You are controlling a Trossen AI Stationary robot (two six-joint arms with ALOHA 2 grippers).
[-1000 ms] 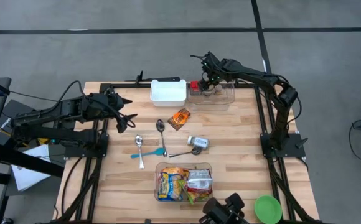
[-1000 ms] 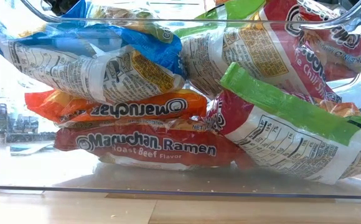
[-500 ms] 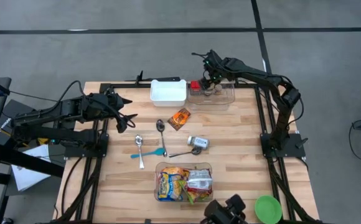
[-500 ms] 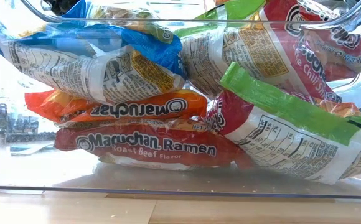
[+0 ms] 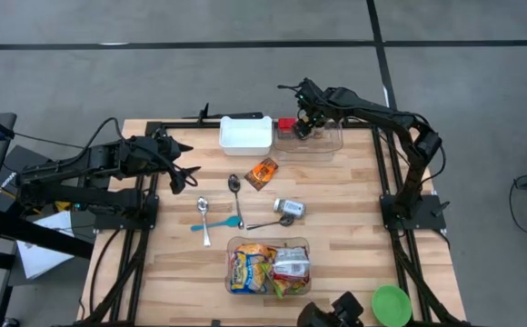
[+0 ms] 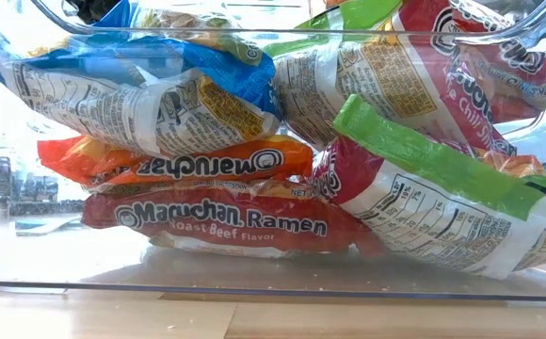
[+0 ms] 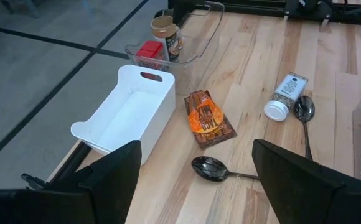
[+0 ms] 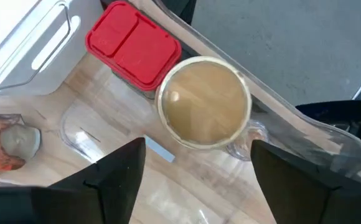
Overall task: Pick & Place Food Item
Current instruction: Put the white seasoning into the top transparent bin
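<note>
Retreat is the step in hand, by my reading: the right end effector (image 5: 305, 128) hangs over the clear bin (image 5: 329, 145) at the counter's (image 5: 354, 209) far edge, fingers (image 8: 115, 180) spread wide with nothing between them. Directly below it, centred between the two fingers, stands a jar with a tan lid (image 8: 204, 102); a red-lidded container (image 8: 132, 51) sits just beside the jar, touching or nearly so. To do this well, keep the fingers straddling the round lid evenly, rise straight up, and avoid clipping the red lid or the bin's wall. The jar looks upright, its lid flat, round and smooth. The left end effector (image 5: 183, 160) waits spread over the counter's left side, well apart.
</note>
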